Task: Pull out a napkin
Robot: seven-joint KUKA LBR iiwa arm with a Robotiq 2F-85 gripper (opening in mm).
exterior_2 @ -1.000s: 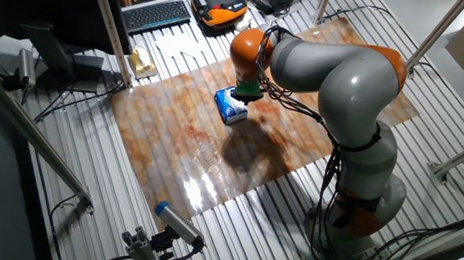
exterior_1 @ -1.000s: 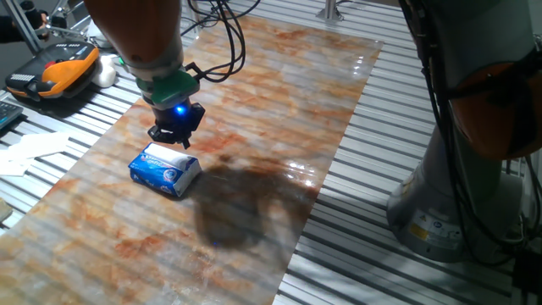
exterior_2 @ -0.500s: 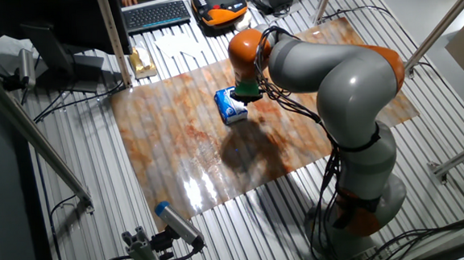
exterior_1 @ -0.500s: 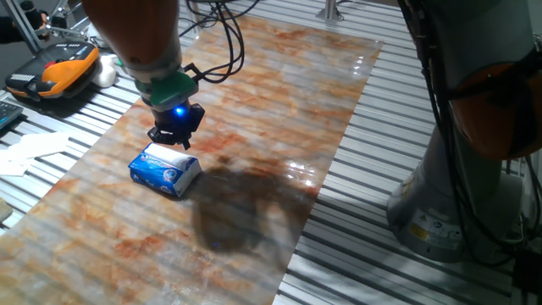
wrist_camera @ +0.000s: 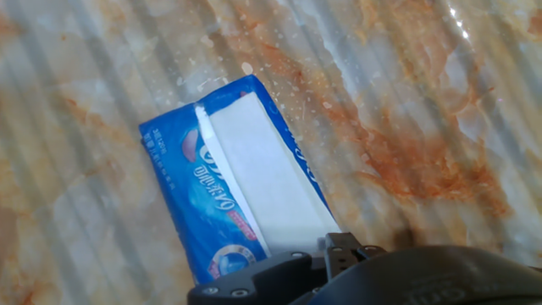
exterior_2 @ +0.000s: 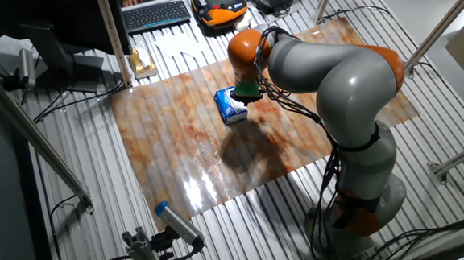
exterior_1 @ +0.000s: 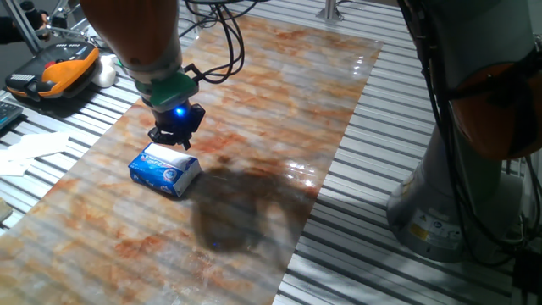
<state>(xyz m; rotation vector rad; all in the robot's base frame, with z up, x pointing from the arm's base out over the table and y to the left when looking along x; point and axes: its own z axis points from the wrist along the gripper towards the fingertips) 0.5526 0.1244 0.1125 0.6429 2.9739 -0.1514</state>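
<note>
Hovering claw [exterior_1: 172, 135] | over tissue pack [exterior_1: 164, 169] | fingertips hidden, grip unclear

I see a blue-and-white tissue pack [wrist_camera: 222, 199] with its white napkin [wrist_camera: 262, 174] showing, on a rust-veined, marbled beige surface [wrist_camera: 423, 102].

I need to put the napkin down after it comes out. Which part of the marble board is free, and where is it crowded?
The marble board is bare past the tissue pack, toward its far end, and also on the near side below the pack. It is crowded only around the pack, where the gripper hangs over its end. Beside the board, the slats carry white papers and an orange-and-black device.
</note>
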